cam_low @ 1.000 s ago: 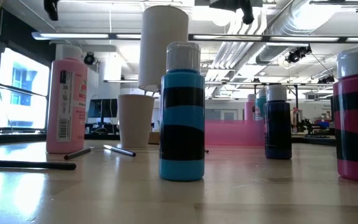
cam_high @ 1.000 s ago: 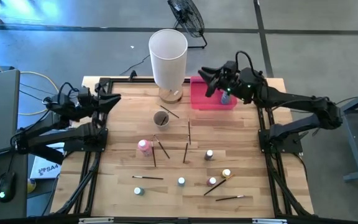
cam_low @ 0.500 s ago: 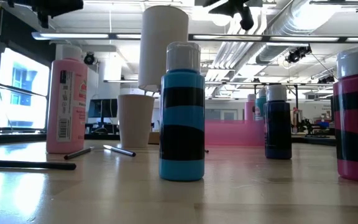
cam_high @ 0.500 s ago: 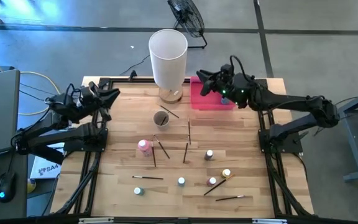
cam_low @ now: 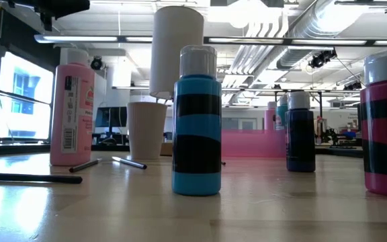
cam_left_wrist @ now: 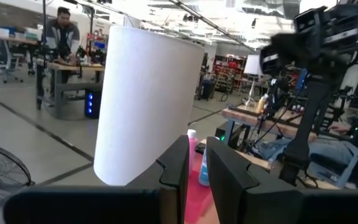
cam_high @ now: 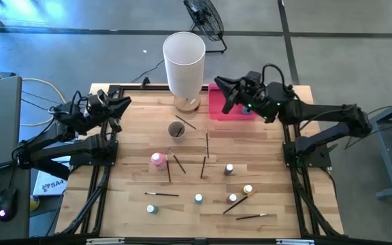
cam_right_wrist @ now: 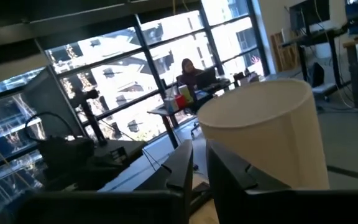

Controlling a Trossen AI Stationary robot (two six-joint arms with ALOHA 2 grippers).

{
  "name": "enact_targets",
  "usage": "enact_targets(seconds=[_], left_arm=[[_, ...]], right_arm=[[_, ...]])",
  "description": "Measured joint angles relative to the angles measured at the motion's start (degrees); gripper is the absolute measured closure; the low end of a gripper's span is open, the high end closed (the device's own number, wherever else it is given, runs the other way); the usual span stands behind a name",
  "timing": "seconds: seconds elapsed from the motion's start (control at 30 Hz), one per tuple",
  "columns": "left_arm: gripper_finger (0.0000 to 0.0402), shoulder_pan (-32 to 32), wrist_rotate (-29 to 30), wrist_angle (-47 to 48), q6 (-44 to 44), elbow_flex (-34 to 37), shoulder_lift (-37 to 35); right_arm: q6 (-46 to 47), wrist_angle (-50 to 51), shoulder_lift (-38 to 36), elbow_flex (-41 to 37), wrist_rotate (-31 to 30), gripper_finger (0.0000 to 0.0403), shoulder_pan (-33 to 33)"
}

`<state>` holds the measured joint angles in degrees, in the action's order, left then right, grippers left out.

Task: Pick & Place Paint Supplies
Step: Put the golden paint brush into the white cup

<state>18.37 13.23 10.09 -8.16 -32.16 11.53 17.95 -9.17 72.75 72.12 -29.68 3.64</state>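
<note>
Drawn back above pink tray (cam_high: 231, 109), right tool (cam_high: 226, 92) nearly shut, empty; left tool (cam_high: 120, 105) parked, narrow-gapped, empty.

We count on the bench (cam_high: 135, 204): one tall white cylinder (cam_high: 184, 61), one pink tray (cam_high: 231, 109), one paper cup (cam_high: 176, 130), one taller pink bottle (cam_high: 158, 160), five tiny capped bottles (cam_high: 229, 169), and at least seven paintbrushes (cam_high: 162, 194). Two arms are present.
</note>
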Motion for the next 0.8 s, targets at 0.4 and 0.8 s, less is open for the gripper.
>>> enact_targets(seconds=[0.4,0.8], left_arm=[[0.0348,0.0,0.4,0.4,-2.0,0.0,0.1],[0.0348,0.0,0.4,0.6,-2.4,0.0,0.1]], right_arm=[[-1.7,3.9,5.5,7.4,-8.2,0.0393,-2.1],[21.7,29.0,11.3,11.0,0.5,0.0399,2.9]])
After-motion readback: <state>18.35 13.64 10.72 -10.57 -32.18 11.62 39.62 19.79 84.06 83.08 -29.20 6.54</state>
